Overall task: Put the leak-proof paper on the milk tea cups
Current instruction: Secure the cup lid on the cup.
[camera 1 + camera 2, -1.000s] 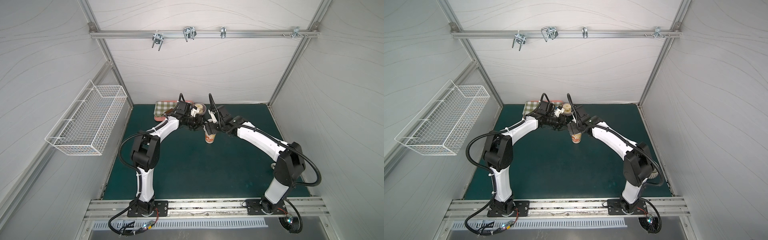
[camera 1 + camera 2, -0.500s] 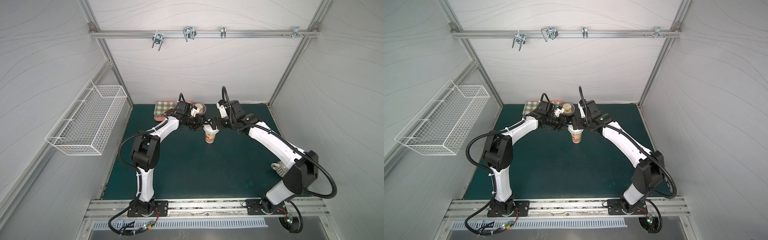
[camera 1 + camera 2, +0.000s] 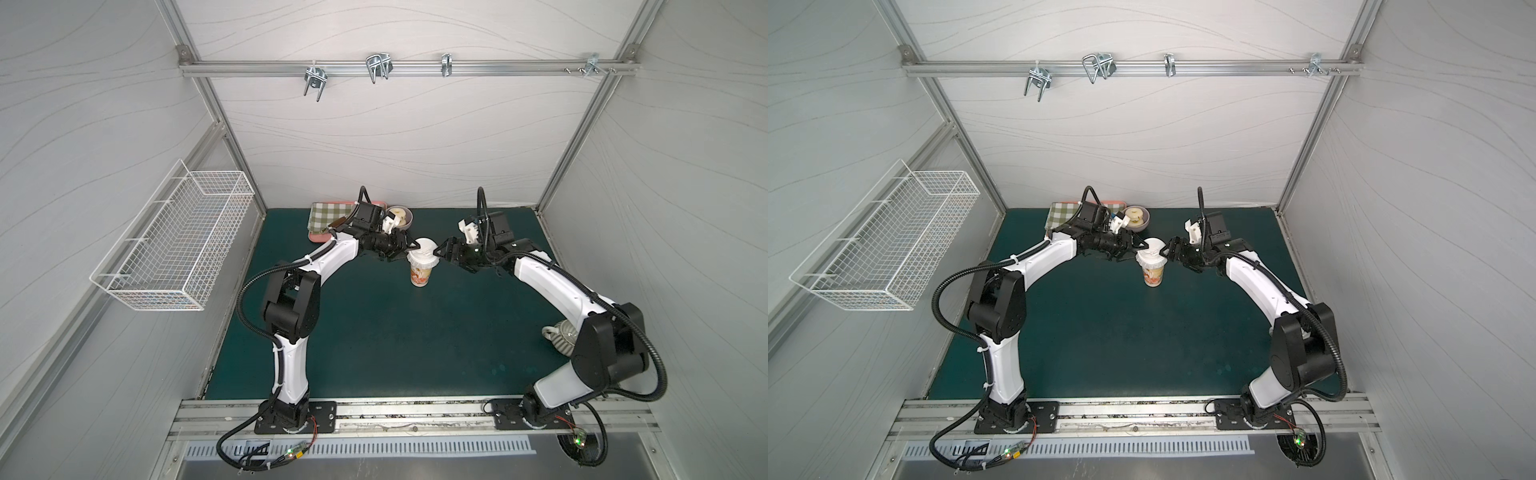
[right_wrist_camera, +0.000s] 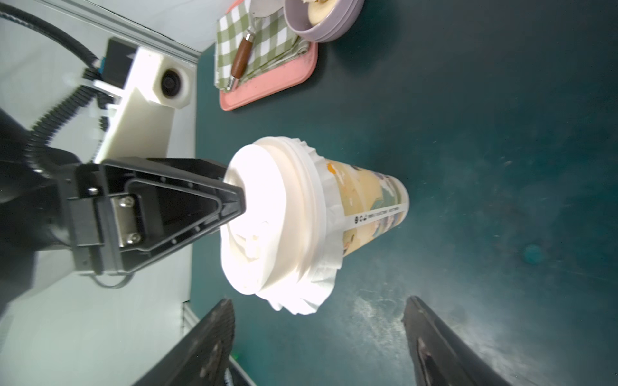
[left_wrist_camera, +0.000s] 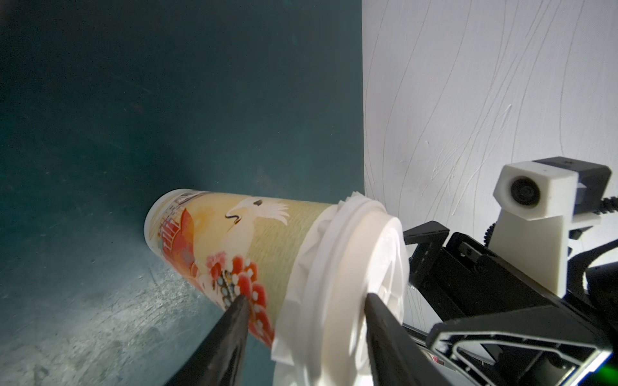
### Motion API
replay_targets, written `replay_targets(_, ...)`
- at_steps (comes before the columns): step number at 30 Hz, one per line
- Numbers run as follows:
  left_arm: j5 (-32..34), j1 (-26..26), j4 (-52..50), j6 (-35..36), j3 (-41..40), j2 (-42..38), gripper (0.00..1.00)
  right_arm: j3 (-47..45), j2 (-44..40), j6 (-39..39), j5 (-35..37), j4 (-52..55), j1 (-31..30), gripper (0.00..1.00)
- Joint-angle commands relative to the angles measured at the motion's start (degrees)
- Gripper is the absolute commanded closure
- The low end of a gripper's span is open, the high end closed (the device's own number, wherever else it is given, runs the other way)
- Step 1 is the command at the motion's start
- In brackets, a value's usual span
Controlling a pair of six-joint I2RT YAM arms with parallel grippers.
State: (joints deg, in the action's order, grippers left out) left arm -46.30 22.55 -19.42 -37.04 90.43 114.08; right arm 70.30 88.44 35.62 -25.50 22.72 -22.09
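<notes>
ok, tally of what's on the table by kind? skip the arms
milk tea cup: 1
leak-proof paper: 1
white lid: 1
lilac bowl: 1
pink tray: 1
checked cloth: 1
brown-handled utensil: 1
ribbed teapot: 1
Total: 8

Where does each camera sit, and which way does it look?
Top views: high in front, looking down at the green table and back wall; left arm and right arm show whole.
Left wrist: on the left arm, looking past the left claw at the cup; the right claw faces it.
Right wrist: on the right arm, looking past the right claw at the lid; the left claw touches it.
Shared: both wrist views see the paper under the lid.
</notes>
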Motion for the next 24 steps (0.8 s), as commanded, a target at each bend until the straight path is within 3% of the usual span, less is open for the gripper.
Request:
replay_targets(1,1.39,0.57,-2.73,1.09,1.32,0.92,0.44,-0.68,0.57,5.26,-7.42,-6.08,0.79,0.18)
replay_targets(7,1.39,0.57,-2.82,1.09,1.28,0.83,0.44,0.09,3.92,6.35,-9.83,-7.5,1.15,0.19)
replay_targets(24,1.6,0.58,-3.19,1.35,0.99,1.32,0.44,-4.86,9.06,4.54,-9.34,-9.43,2.13,0.38)
